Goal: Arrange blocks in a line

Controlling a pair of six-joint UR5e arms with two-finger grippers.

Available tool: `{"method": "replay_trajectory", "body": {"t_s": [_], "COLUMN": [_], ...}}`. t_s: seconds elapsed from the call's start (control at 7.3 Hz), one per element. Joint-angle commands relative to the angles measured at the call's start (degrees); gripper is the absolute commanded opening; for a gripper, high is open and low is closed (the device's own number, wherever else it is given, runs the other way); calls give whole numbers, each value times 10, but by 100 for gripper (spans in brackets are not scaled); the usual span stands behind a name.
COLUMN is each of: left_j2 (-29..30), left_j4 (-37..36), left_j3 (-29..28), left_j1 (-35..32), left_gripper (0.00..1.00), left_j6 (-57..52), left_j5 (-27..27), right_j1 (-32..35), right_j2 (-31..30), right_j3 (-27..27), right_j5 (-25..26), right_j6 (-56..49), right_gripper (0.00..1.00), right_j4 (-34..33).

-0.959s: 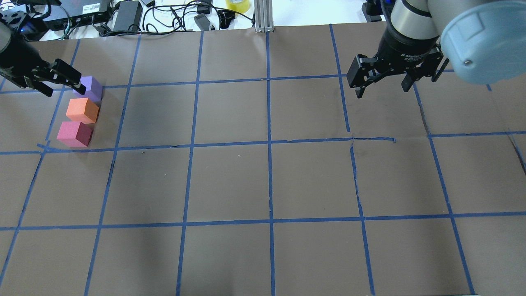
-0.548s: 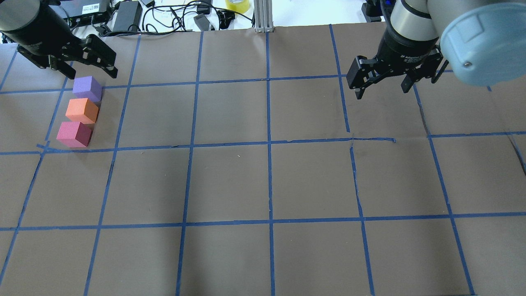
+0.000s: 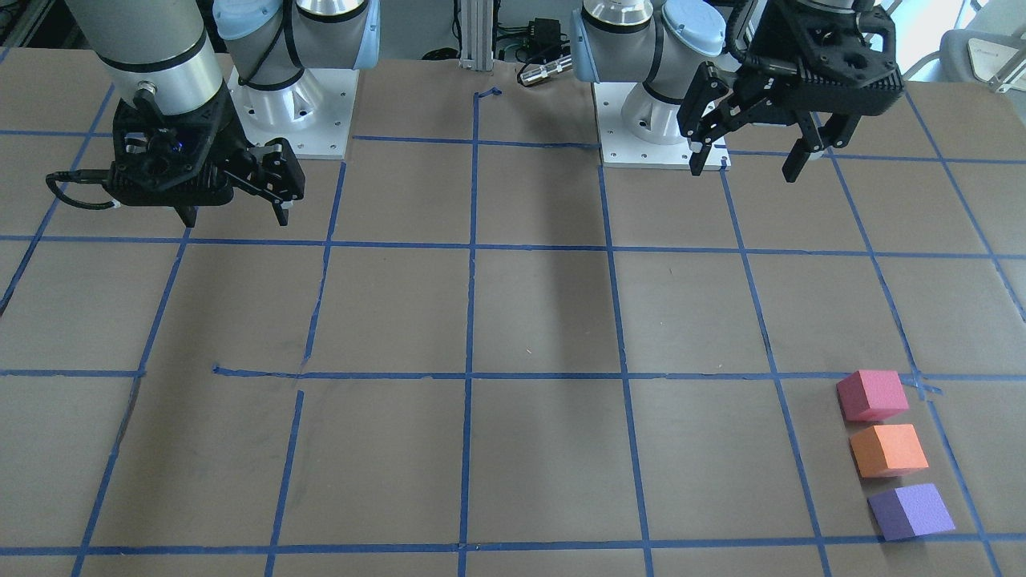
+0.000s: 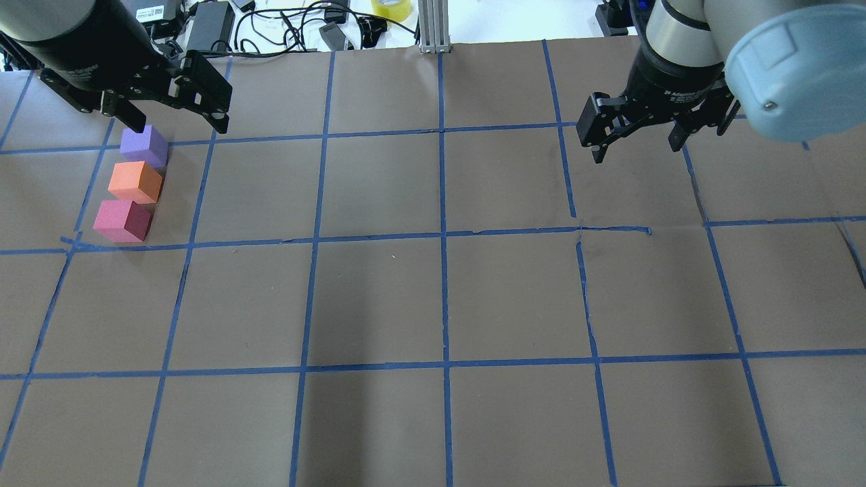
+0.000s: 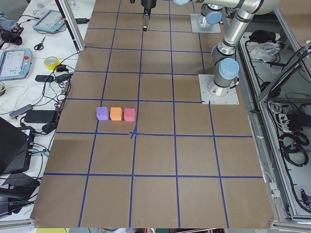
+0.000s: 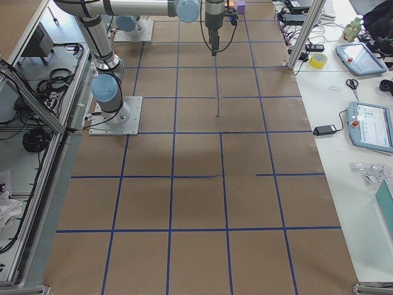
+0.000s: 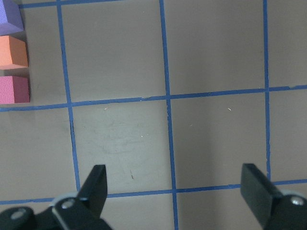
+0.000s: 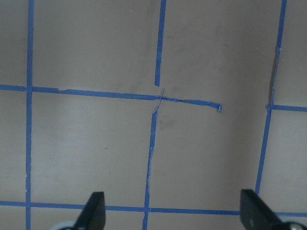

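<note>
Facing the robot from across the tabletop (image 3: 529,320): finding the left gripper (image 3: 745,164) hanging raised with jaws spread wide, gripping nothing, and the right gripper (image 3: 236,215) hanging likewise wide and empty, well apart from it. Lying in a straight row well away from the left gripper, on the operators' side of it: pinkish-red block (image 3: 872,394) nearest it, orange block (image 3: 888,450) between, purple block (image 3: 911,511) farthest, all resting close beside one another.

Looking down from overhead: showing the purple block (image 4: 143,145) just beneath one finger of the left gripper (image 4: 179,125) in the picture, the other two trailing away from it.

Peering through the left wrist camera: catching both fingers (image 7: 96,187) standing wide apart, with the three blocks sitting ahead and off to the left of the gripper, partly cut by the edge.

Peering through the right wrist camera: seeing only blue tape lines (image 8: 153,143) crossing the tabletop ahead of widely parted fingers.
</note>
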State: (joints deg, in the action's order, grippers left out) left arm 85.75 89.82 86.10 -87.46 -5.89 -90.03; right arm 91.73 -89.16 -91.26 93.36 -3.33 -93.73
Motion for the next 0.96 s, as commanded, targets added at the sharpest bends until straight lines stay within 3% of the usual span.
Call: {"method": "replay_trajectory", "body": {"t_s": [0.0,0.82], "left_j2": [3,-7], "left_j4": [0,-1], "left_j3": [1,2], "left_j1": [-2,-2], "left_gripper": [100,100], "left_j6": [2,1], "left_j5": [-4,-7], "right_j1": [-1,-1], "right_j2": [0,-12], "right_j3": [-1,1], "right_j5": [0,-21], "right_j6": [0,-5], "right_gripper": [100,100], "right_j4": [0,48]}}
